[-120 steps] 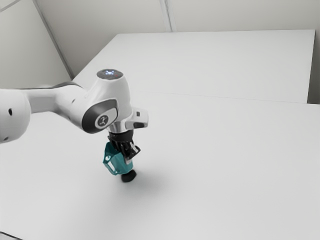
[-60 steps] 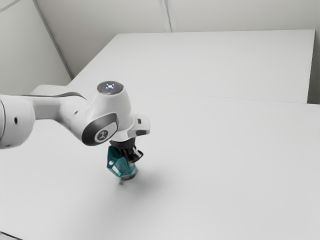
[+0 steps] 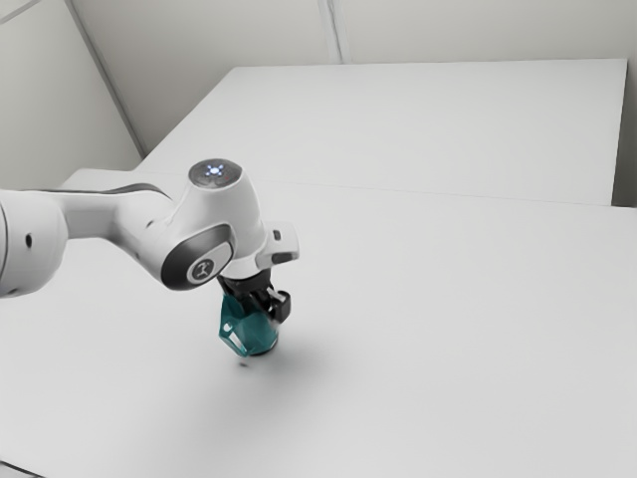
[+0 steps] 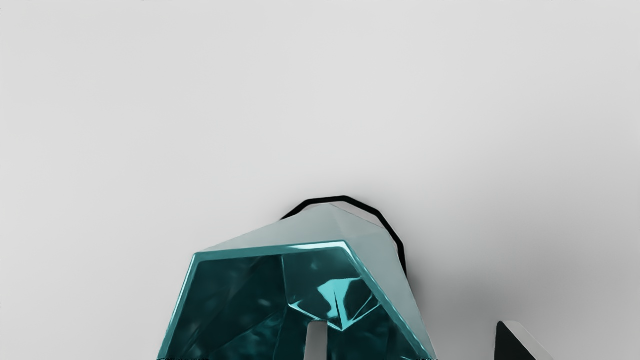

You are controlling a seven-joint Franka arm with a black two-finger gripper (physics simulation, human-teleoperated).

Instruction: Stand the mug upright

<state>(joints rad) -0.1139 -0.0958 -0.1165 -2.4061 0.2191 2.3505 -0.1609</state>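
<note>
The gripper [image 3: 269, 305] is low over the table at the teal mug [image 3: 251, 333], whose handle side faces the exterior view's left. The mug stands mostly upright with its base down, and whether it leans a little I cannot tell. Seen in the wrist view, the gripper [image 4: 411, 337] straddles the wall of the mug [image 4: 240, 300]: one finger [image 4: 316, 342] reaches inside the mouth, and the other stands outside with a gap to the wall. The fingers are open. A black-edged base peeks out past the rim. The lower part of the mouth is cut off.
The wide white table [image 3: 448, 329] extends around the mug. A small dark spot [image 3: 243, 363] lies just below the mug in the exterior view, and a thin dark line crosses the table's near left corner.
My hand has come down since a second ago. The mug has gone from a strong tilt to a more upright pose, shifting slightly to the exterior view's right. The fingers have spread apart.
</note>
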